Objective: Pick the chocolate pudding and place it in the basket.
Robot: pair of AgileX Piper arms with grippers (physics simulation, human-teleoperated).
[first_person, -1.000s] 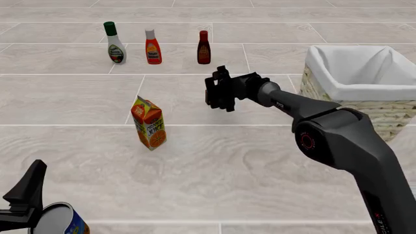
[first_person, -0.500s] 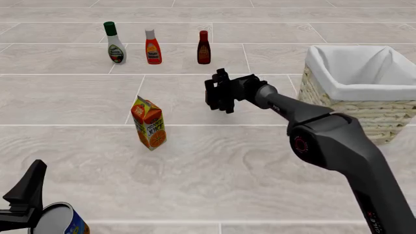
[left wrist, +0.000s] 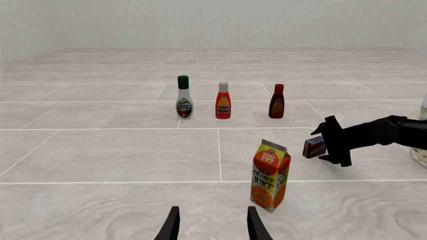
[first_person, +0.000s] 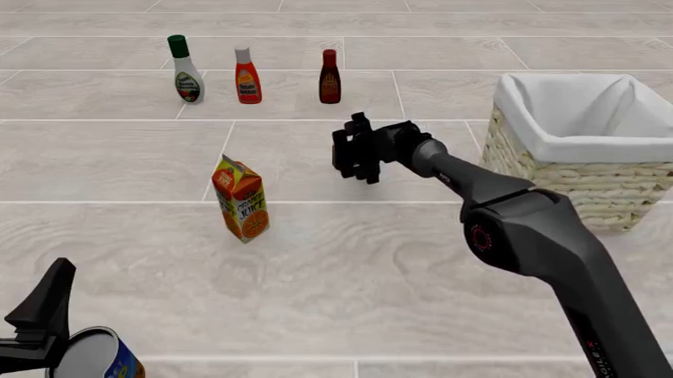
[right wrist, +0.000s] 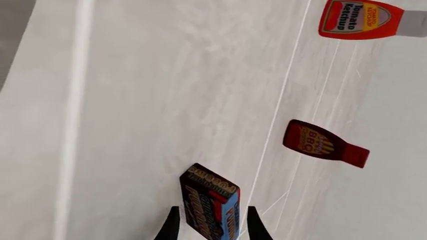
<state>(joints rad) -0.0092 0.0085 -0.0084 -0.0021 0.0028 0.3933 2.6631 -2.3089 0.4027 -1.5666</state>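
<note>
Above the middle of the desk (first_person: 347, 260), the right end effector (first_person: 352, 153) is around the chocolate pudding (right wrist: 210, 207) on the surface, its two fingers parted on either side of the small carton. In the left wrist view the pudding (left wrist: 314, 147) shows as a small dark box at the tip of the black end effector (left wrist: 330, 145), resting on the desk top. The right arm stretches forward from the near right corner, its wrist turned sideways.

Toward the right edge of the desk stands the basket (first_person: 589, 169), straw-coloured wicker with a white cloth liner folded over its rim. The pudding is well apart from it, toward the desk's centre.

Near the far edge, three bottles stand in a row: a white dressing bottle with a green cap (first_person: 186, 69), a ketchup bottle (first_person: 247, 76), and a dark red BBQ sauce bottle (first_person: 329, 77). The right wrist view shows the ketchup (right wrist: 363, 19) and the BBQ sauce (right wrist: 323, 143) beyond the pudding.

Left of centre, an orange juice carton (first_person: 241, 198) stands upright, apart from everything else.

At the near left corner, the left end effector (left wrist: 212, 227) is parted moderately, with nothing between its fingers. Beside it in the front view is a tin can (first_person: 97, 356) with a blue label.
</note>
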